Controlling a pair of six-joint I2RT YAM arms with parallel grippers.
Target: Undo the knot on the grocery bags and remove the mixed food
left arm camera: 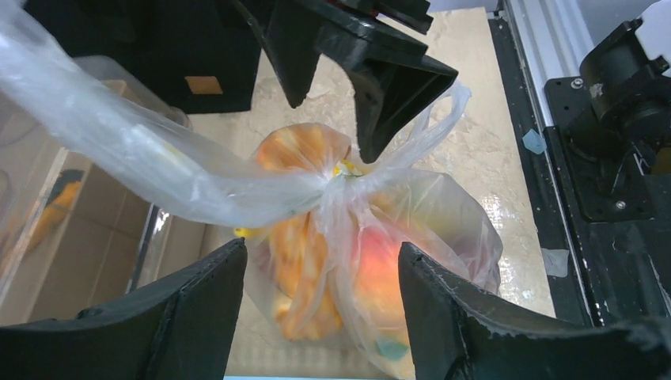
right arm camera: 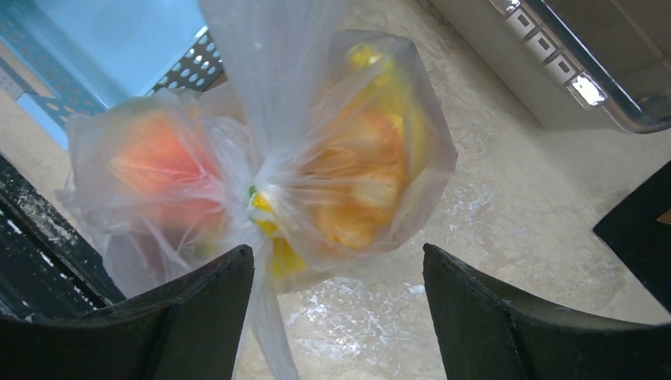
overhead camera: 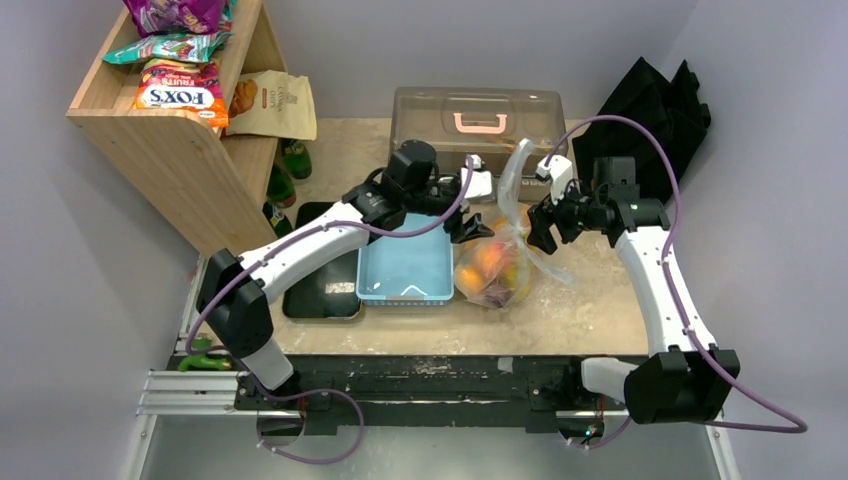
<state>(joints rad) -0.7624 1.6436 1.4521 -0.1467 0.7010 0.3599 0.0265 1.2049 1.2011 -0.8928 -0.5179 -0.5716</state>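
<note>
Light bright, even; shadows soft. The grocery bag (right arm camera: 316, 158) ahead of right gripper (right arm camera: 336, 253) blurred, mild glare on table (right arm camera: 514, 206) beyond.

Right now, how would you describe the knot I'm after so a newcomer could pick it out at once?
Find the blue tray at the centre of the top view; the clear bag holding orange and yellow food lies just right of it. The knot is the tight whitish twist on top where the film bunches and loose tails fan out, unlike the smooth bulging sides.
</note>
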